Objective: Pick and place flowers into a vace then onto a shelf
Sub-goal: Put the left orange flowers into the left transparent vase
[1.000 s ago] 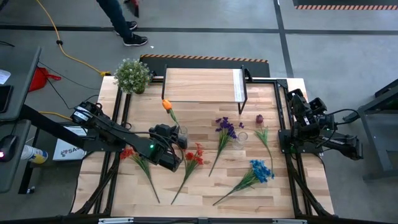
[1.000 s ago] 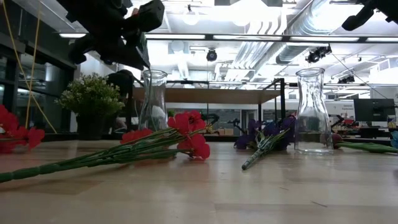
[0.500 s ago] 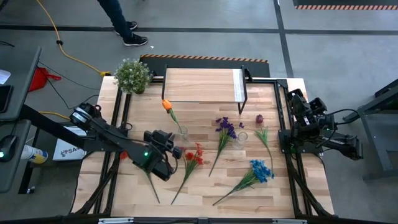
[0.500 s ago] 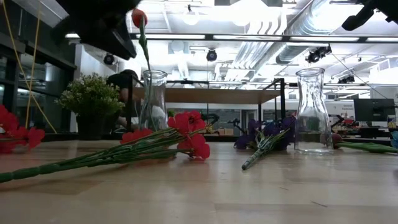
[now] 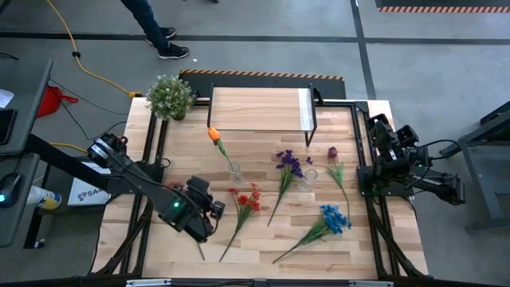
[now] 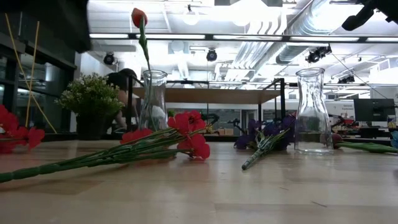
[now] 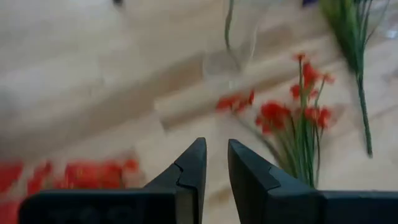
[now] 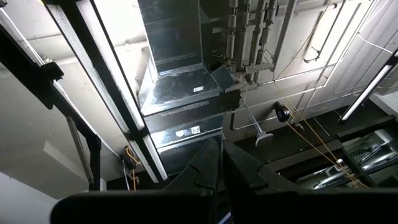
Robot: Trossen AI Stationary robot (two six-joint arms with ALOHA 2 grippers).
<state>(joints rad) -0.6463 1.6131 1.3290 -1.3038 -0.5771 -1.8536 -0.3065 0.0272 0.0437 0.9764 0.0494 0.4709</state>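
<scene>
My left fingers [image 7: 214, 163] hover slightly parted, empty, over the desk [image 5: 263, 247] beside the red flowers [image 5: 247, 201] (light, floppy heads); I'd pinch the stiffer stem. Right fingers [image 8: 219, 163] rest pressed together.

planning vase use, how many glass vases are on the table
2. One vase holds the orange tulip, near the red flowers. The other vase stands empty beside the purple flowers. None looks hidden.

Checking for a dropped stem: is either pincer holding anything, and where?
Nothing. The left pincer is empty above the table; the right pincer is shut, parked.
</scene>
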